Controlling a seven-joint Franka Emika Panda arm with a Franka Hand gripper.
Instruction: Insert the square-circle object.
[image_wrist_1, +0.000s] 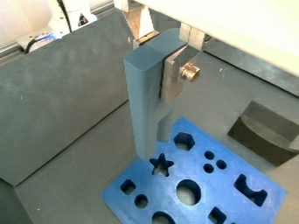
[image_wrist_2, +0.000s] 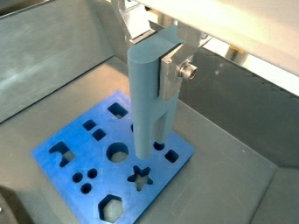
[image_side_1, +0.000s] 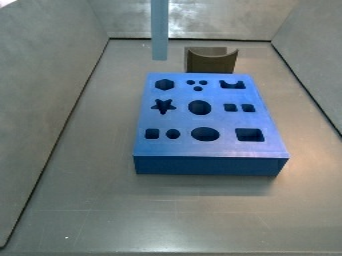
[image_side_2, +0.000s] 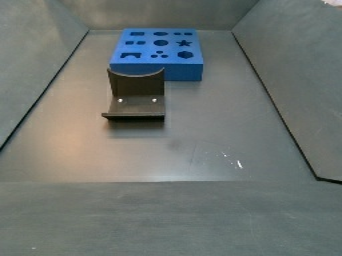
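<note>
My gripper (image_wrist_1: 159, 58) is shut on the top of the square-circle object (image_wrist_1: 149, 105), a tall pale grey-blue post that hangs upright. It shows in both wrist views, with a silver finger (image_wrist_2: 176, 66) pressed on its side. The post (image_wrist_2: 149, 96) hangs above the flat blue board (image_wrist_2: 84, 157). Its lower end appears over the board near the star-shaped hole (image_wrist_1: 162, 163). In a side view only the lower part of the post (image_side_1: 158, 30) shows, in the air behind the board (image_side_1: 207, 150). The gripper is out of that frame.
A dark brown arch-shaped block (image_side_2: 136, 95) lies on the grey floor beside the board (image_side_2: 160, 52). It also shows in a wrist view (image_wrist_1: 267, 131) and in a side view (image_side_1: 209, 57). Sloping grey walls (image_side_1: 60, 60) enclose the floor.
</note>
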